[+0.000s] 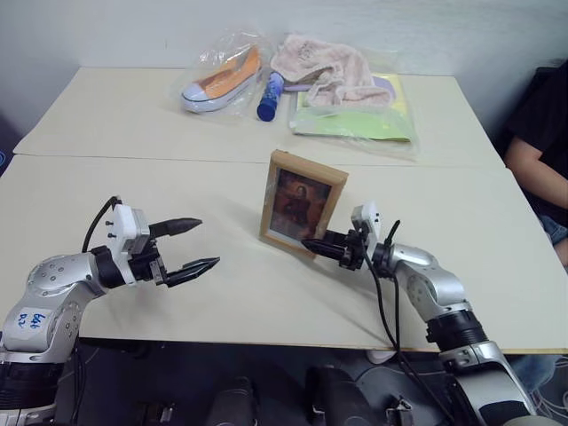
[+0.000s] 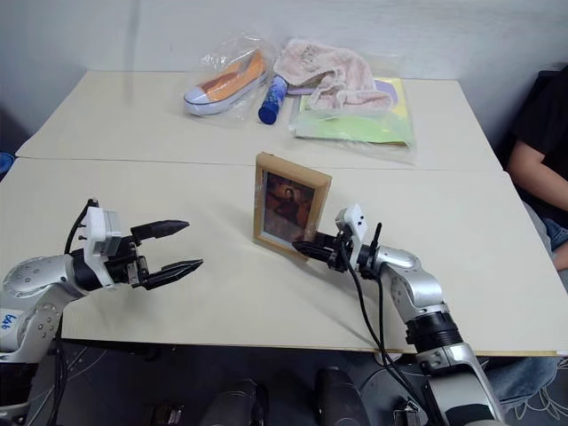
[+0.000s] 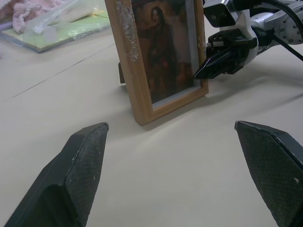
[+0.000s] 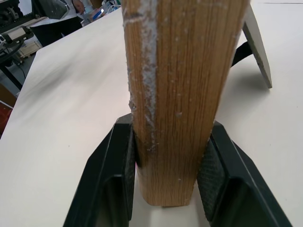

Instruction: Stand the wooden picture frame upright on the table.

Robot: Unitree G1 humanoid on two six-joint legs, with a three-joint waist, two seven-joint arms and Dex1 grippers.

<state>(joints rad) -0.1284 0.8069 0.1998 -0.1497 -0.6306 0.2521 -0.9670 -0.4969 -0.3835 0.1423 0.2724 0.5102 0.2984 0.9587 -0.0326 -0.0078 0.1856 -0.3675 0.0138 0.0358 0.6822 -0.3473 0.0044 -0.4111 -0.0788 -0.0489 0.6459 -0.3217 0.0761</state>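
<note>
Propping frame [image 4: 180, 94] (stand [image 4: 255, 45] behind)

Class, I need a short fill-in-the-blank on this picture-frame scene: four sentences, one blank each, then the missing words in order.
1. The wooden picture frame stands ____ on the table, its picture facing the robot.
2. The ____ gripper has a finger on each side of the frame's edge.
3. The left gripper is ____, apart from the frame.
4. On the far slab, a shoe lies inside a clear ____.

Missing words: upright; right; open; bag
</note>
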